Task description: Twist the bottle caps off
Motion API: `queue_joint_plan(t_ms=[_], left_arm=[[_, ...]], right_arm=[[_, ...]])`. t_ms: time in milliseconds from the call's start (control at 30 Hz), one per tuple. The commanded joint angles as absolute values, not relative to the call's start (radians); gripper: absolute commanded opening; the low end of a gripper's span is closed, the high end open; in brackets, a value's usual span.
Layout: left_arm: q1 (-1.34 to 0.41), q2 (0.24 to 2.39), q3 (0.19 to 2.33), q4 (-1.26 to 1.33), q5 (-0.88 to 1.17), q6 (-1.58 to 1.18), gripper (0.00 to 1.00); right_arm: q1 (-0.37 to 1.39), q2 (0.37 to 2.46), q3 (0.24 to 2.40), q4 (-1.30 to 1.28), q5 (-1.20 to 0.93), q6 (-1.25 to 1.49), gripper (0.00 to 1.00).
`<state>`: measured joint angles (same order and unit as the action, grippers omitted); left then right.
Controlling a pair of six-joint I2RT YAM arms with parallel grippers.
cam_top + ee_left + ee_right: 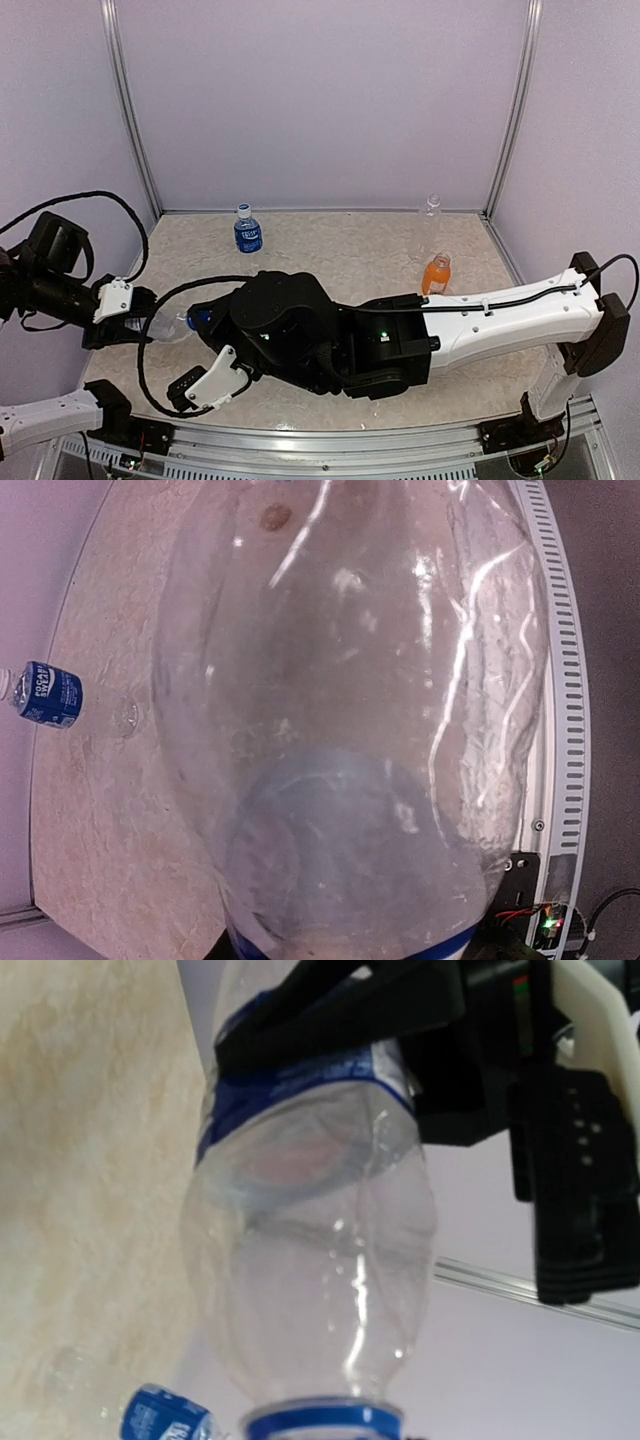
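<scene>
- The held bottle (165, 326) is clear and lies on its side above the left part of the table (330, 245). It has a dark blue label (300, 1085) with small white writing that is too blurred to read.
- The left gripper (143, 325) is closed on this bottle; in the right wrist view its black fingers (340, 1005) clamp across the label.
- The blue cap (199, 319) of the held bottle points to the right gripper (208, 325), which is at the cap. I cannot tell how wide its jaws stand.
- A second labelled bottle (247, 231) stands upright near the back wall. Its blue label has white letters, perhaps "POCAR…" and "SWEAT", but I am not sure.
- The orange bottle (436, 272) stands upright at the right, with its cap off.
- The small clear bottle (431, 206) stands in the back right corner, without label.
- The table top is beige and marbled. The walls (320, 100) are pale lilac, with metal posts (130, 110) in the corners.
</scene>
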<state>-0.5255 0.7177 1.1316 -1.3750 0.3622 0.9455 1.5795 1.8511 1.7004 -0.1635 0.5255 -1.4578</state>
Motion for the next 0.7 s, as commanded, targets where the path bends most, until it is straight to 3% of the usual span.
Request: queue_joint_plan(t_ms=[0,33,100,133,400,600,667], left_arm=[[-0.552,0.704,1.128,-1.334,0.527,0.899,0.24],[-0.551,0.702,1.125,-1.321,0.512,0.893,0.24],[-0.552,0.697,1.116,-1.280,0.469,0.871,0.23],[-0.552,0.697,1.112,-1.256,0.445,0.861,0.22],[-0.552,0.682,1.052,-1.069,0.255,0.824,0.22],[-0.559,0.673,0.994,-0.807,0.027,0.854,0.25],[-0.565,0.672,0.968,-0.720,-0.053,0.887,0.26]], right_arm=[[1.568,1.872,1.629,0.030,0.570,-1.513,0.00],[1.567,1.870,1.609,0.077,0.584,-1.514,0.13],[1.568,1.880,1.610,0.112,0.617,-1.480,0.74],[1.566,1.883,1.616,0.135,0.631,-1.449,0.96],[1.527,1.753,1.543,0.180,0.525,-1.007,0.99],[1.328,1.646,1.545,0.033,0.040,-0.265,0.99],[1.255,1.656,1.549,0.052,-0.024,-0.036,0.99]])
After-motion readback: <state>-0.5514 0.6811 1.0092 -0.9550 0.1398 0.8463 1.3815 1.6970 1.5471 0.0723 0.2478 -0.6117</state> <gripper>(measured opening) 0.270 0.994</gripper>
